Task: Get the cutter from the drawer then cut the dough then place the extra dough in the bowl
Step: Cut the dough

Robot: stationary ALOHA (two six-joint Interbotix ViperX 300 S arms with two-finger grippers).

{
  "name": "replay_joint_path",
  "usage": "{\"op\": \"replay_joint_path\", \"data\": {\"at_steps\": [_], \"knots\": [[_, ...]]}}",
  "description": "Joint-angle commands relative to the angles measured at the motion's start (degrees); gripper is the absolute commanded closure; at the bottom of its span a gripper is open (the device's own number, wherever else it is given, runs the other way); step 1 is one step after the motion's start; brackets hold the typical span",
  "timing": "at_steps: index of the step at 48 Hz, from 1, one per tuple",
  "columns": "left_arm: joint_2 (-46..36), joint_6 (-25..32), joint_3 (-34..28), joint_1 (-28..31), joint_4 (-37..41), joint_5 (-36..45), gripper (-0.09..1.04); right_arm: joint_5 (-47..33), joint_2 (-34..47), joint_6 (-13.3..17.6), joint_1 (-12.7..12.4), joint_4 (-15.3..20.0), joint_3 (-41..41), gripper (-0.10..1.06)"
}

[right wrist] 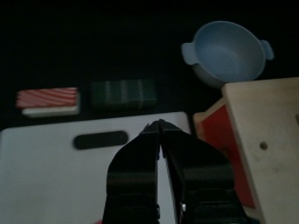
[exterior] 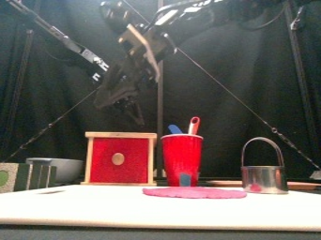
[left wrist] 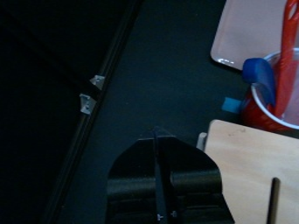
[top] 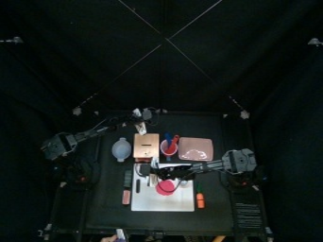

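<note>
The left arm (top: 89,137) is hanging with its jaws pressed shut on nothing, the wooden box (left wrist: 251,166) just beside them. The right arm (top: 221,163) is hovering, jaws likewise closed and empty, over the white board (right wrist: 70,149). The dough (exterior: 194,193) is lying near them and the cutter (exterior: 264,169) is standing further right.

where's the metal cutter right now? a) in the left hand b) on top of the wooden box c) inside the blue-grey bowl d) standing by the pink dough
d: the front view shows the cutter standing upright just right of the pink dough, with nothing gripping it.
</note>
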Motion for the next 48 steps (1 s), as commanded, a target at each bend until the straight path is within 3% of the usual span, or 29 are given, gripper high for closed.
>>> {"op": "replay_joint_path", "data": {"at_steps": [1, 10, 19, 29, 38, 48], "knots": [[-4.92, 0.09, 3.16, -3.43, -1.76, -5.36, 0.64, 0.53, -8.09, 0.18, 1.23, 0.26, 4.13, 0.77], [-11.34, 0.53, 12.22, -10.02, -6.42, -17.67, 0.64, 2.37, -17.75, 0.44, 4.31, 1.23, 15.12, 0.77], [-17.84, 0.44, 21.62, -19.60, -8.61, -32.17, 0.64, 7.03, -24.35, 0.00, 6.33, 8.70, 22.24, 0.70], [-21.18, -0.09, 31.11, -35.42, -8.79, -50.62, 0.64, 11.07, -27.77, -0.18, 7.73, 18.90, 27.86, 0.38], [-21.01, -1.49, 35.16, -40.78, -12.74, -57.74, 0.64, 15.38, -27.95, -0.18, 9.14, 22.24, 29.18, 0.07], [-19.86, -3.87, 35.77, -41.04, -13.89, -58.10, 0.64, 19.60, -26.02, -0.44, 9.05, 22.50, 30.41, 0.05]]}}
